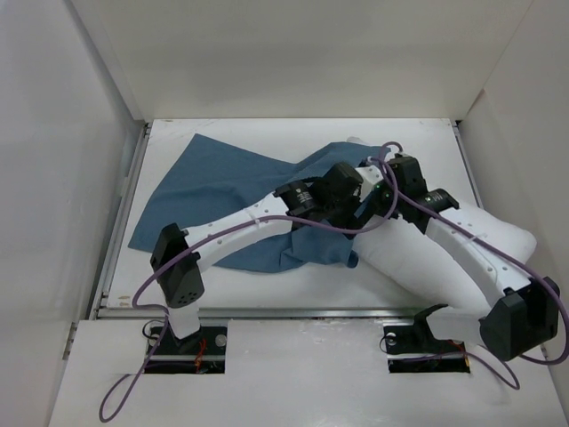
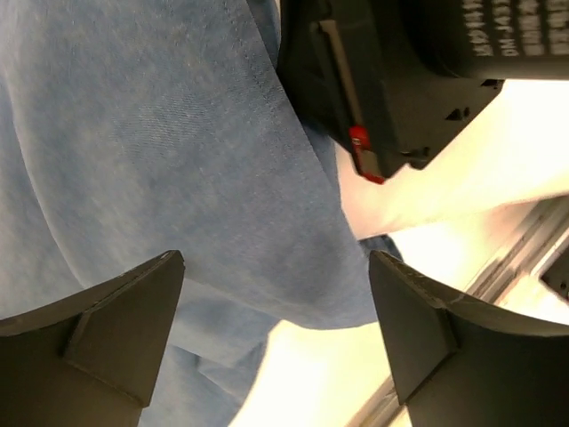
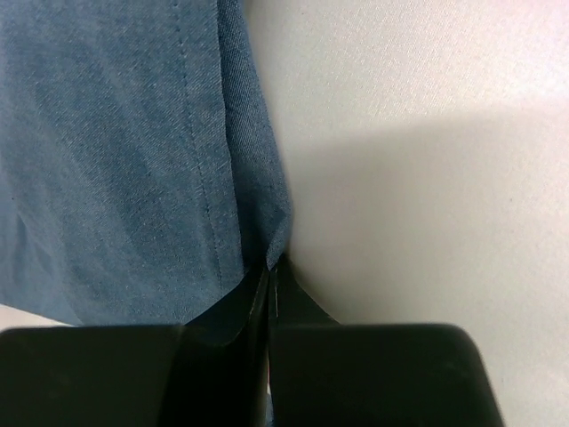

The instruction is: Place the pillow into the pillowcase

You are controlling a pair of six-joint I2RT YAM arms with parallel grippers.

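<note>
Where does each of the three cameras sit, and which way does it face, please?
Top external: above and behind the robot, looking down at the table, left arm, right arm, pillowcase and pillow.
Left wrist: on the left arm, facing past its open left gripper at the pillowcase; the right arm's black end shows.
Right wrist: on the right arm, looking along the right gripper, shut on the pillowcase hem.
Shared: both wrist views show the blue hem against the white pillow.

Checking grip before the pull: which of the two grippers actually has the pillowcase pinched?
The right gripper: it is shut on the pillowcase hem, beside the pillow. The left gripper is open above the cloth, holding nothing.
</note>
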